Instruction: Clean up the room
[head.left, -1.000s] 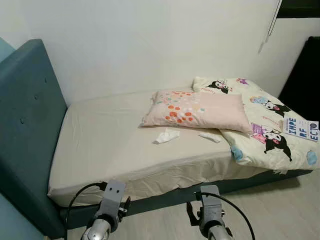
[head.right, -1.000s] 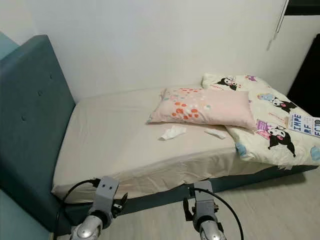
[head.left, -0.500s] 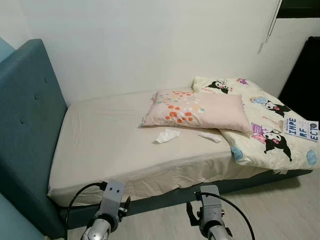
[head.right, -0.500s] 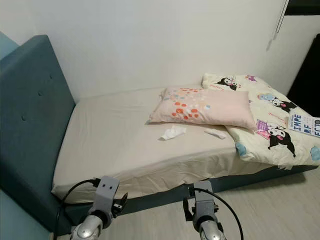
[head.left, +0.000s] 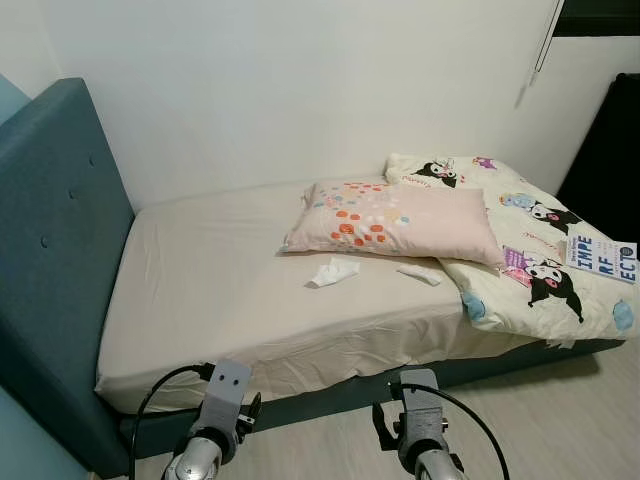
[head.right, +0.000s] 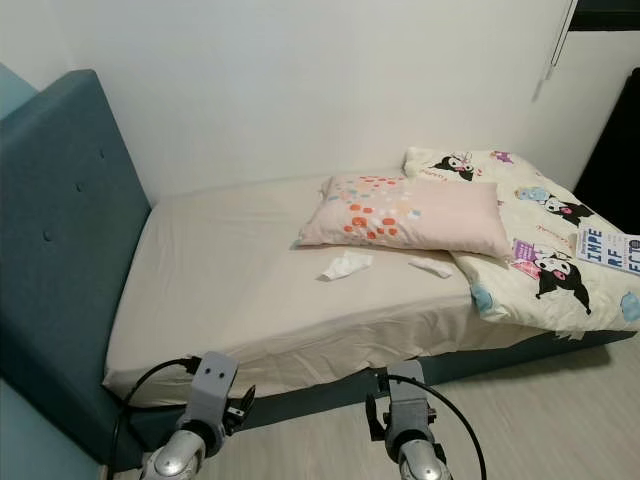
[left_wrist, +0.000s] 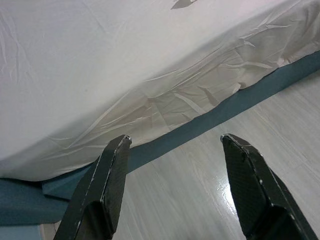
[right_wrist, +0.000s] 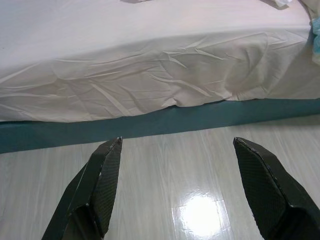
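Two crumpled white scraps, probably tissues (head.left: 333, 271), lie mid-bed on the cream fitted sheet (head.left: 210, 290), just before a pink dotted pillow (head.left: 400, 220). The left gripper (left_wrist: 172, 187) and right gripper (right_wrist: 177, 192) hover above pale wood-look flooring (right_wrist: 165, 175), fingers apart; stepping closer should precede any reach.

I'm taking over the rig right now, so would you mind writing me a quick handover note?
Left gripper: open, holding nothing, high above the floor at the bed's edge.
Right gripper: open, holding nothing, likewise.
On the sheet: a crumpled tissue and a smaller white scrap, both just in front of the pink pillow. A book lies on the cartoon quilt.
Done: nothing picked up.
Left: collect both scraps, then probably tidy book, pillow and quilt.
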